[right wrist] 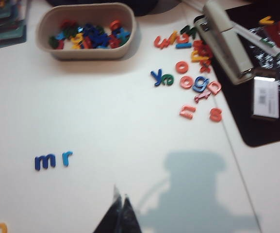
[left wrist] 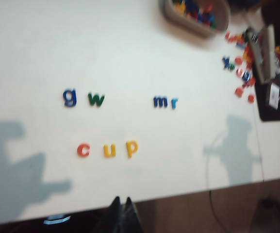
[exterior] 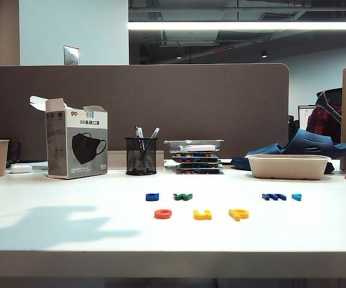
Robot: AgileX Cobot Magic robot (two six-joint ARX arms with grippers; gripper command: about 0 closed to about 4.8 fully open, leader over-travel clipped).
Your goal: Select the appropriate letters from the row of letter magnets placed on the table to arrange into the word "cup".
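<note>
The left gripper [left wrist: 121, 213], fingers pressed together and holding nothing, hangs above the front edge of the white counter [left wrist: 130, 43]. Just beyond it a red-orange c [left wrist: 83, 150], yellow u [left wrist: 109, 150] and yellow p [left wrist: 131, 148] lie side by side, spelling "cup". Farther back sit a blue g [left wrist: 69, 97], green w [left wrist: 96, 100], dark blue m [left wrist: 160, 101] and cyan r [left wrist: 174, 102]. The right gripper [right wrist: 120, 213], also closed and empty, hovers over bare counter near the m and r. Beyond it, a beige tray [right wrist: 86, 48] holds more letters, with loose letters [right wrist: 193, 77] scattered beside it.
</note>
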